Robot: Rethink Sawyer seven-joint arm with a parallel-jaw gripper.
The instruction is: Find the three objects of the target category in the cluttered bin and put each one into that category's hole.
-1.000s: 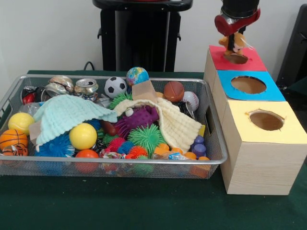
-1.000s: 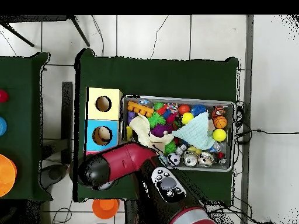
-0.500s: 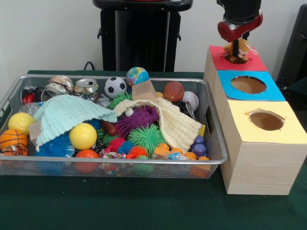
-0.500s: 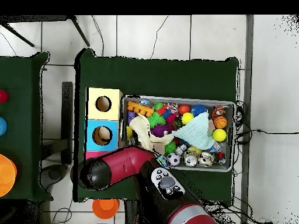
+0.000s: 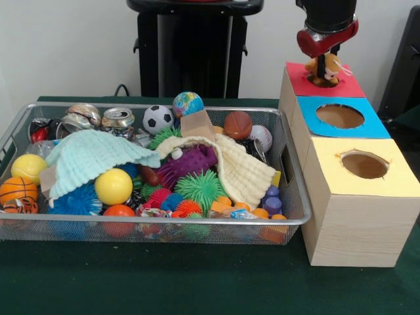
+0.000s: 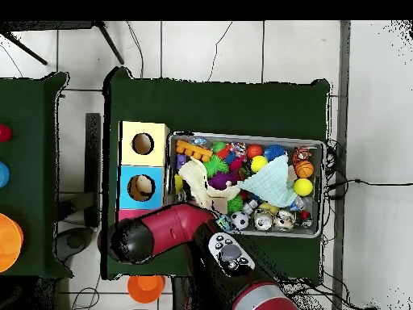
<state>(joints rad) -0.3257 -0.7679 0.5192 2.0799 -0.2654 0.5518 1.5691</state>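
Gripper (image 5: 323,65), upper right of front view, is closed on a small orange-brown plush toy (image 5: 326,71) held upright, touching or just above the red-topped box (image 5: 348,85) at the hole. Toy looks light, soft and squashy; a pinch across head or upper body should hold. Arm descends vertically from top edge; bin (image 5: 294,216) sits lower left, full of clutter.

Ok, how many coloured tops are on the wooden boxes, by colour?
red top: 1
blue top: 1
yellow top: 1
Total: 3
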